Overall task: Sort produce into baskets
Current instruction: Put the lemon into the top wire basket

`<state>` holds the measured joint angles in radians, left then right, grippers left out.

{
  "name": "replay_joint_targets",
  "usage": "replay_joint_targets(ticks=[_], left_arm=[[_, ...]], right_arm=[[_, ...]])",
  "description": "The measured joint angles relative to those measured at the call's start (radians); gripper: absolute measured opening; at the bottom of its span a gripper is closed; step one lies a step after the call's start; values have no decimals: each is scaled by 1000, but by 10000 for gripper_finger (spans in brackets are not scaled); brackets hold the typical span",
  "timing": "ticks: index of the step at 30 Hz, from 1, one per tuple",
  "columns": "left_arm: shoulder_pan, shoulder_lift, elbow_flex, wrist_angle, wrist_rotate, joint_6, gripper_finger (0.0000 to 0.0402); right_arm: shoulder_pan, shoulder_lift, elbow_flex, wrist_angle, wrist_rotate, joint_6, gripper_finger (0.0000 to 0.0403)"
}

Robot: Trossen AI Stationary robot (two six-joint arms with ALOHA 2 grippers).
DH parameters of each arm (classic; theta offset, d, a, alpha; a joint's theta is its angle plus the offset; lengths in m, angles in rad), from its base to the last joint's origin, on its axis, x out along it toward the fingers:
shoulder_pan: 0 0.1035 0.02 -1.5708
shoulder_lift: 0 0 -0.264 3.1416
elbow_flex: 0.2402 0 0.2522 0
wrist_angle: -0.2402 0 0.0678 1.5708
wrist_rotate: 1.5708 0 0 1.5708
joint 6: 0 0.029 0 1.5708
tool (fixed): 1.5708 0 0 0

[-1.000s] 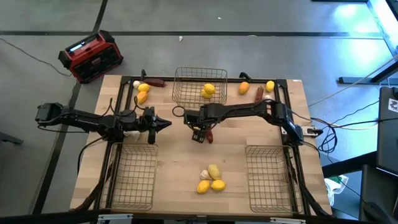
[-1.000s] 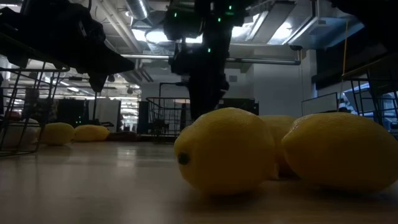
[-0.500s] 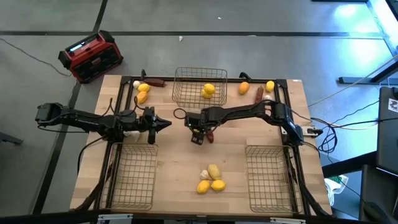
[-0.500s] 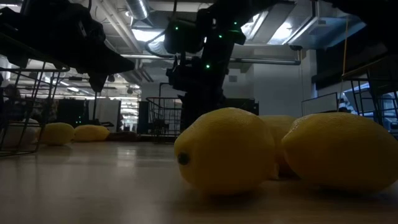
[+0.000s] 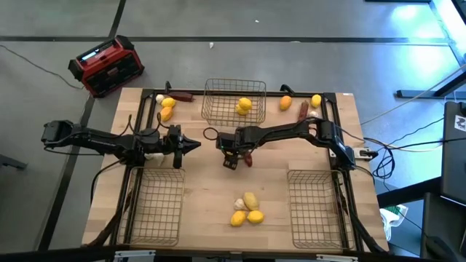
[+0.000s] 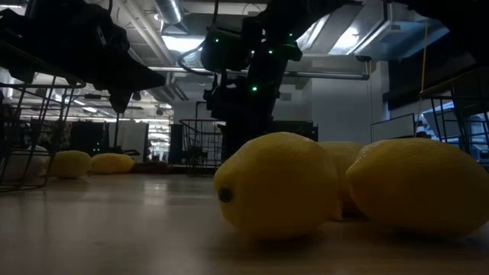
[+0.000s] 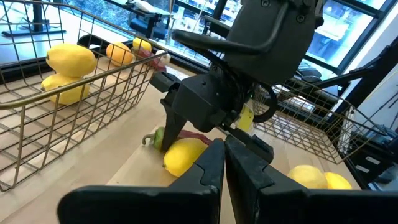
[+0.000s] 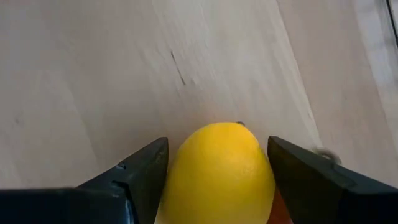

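A yellow lemon [image 8: 219, 168] lies on the table's middle, and a dark red chili [image 5: 247, 157] lies beside it. My right gripper [image 5: 231, 158] reaches in from the right and points down over the lemon. It is open, with one finger close on each side of the lemon. In the left wrist view the lemon [image 7: 184, 155] rests on the wood under that gripper. My left gripper [image 5: 194, 144] is shut and empty. It hovers left of the middle and points toward the lemon. Three wire baskets show: far middle [image 5: 218, 109], near left [image 5: 154, 207], near right [image 5: 314, 209]. My right gripper comes from above with its fingers [image 8: 142, 171] on either side of the lemon's middle [image 8: 186, 168]. The lemon fills the gap between them and sits on the table. I cannot tell whether the fingers touch it.
The far basket holds lemons [image 5: 244, 105]. Two lemons, a potato and a garlic bulb [image 5: 247, 210] lie near the front middle. More fruit, a chili and garlic lie at the far left [image 5: 167, 108] and far right [image 5: 303, 109]. A red-and-black box [image 5: 108, 65] stands on the floor.
My right gripper has come down over the lemon, and its arm stands lower in the low view. The lemon and the chili have stayed where they were.
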<state>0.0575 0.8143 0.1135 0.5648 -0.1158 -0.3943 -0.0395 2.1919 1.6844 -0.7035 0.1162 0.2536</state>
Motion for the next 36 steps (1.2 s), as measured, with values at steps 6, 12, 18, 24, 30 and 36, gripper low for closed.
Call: replay_joint_targets(ticks=[6, 12, 18, 24, 30, 36], left_arm=[[0, 0, 0, 0, 0, 0, 13], [0, 0, 0, 0, 0, 0, 13], [0, 0, 0, 0, 0, 0, 13], [0, 0, 0, 0, 0, 0, 13], [0, 0, 0, 0, 0, 0, 13], [0, 0, 0, 0, 0, 0, 13]], right_arm=[[8, 2, 22, 71, -2, -38, 269], [8, 2, 120, 22, 2, -82, 269], [8, 2, 192, -127, 2, -61, 269], [18, 12, 187, -86, -39, -31, 269], [35, 27, 184, -60, -40, -45, 269], [34, 60, 185, -39, -32, -111, 269]])
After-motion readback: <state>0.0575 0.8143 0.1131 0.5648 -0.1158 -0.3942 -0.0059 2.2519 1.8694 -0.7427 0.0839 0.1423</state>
